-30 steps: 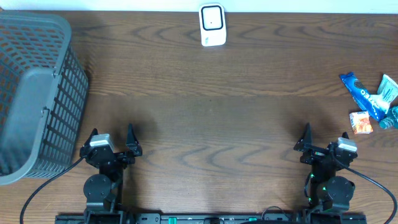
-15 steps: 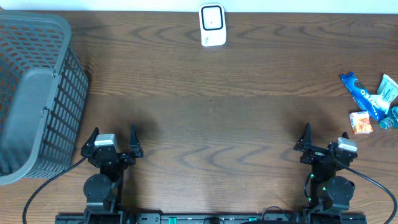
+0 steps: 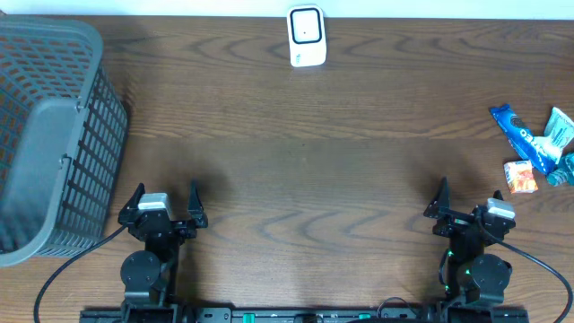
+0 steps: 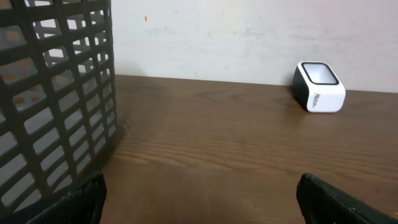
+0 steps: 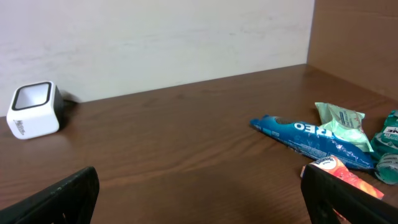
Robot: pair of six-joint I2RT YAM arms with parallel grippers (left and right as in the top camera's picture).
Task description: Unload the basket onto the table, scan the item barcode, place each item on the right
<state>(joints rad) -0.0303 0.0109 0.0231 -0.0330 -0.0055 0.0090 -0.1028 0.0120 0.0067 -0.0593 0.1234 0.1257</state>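
Black left pincer point(image 3: 164, 199) and right pincer point(image 3: 469, 205), each backed by a silver-grey block point(image 3: 154, 203), top round black bases point(image 3: 143, 271) trailing black cables point(image 3: 99, 240); green lights point(image 3: 466, 269) dot the right.

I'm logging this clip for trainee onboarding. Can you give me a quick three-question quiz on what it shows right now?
1. Fill in: the fingers of the left gripper and the right gripper stand ____, holding nothing.
2. True or false: the scanner stands at the far edge of the table, apart from the snack packets.
3. The snack packets lie nearest to: A the left gripper; B the right gripper; C the scanner.
Key: 1 open; 2 true; 3 B.
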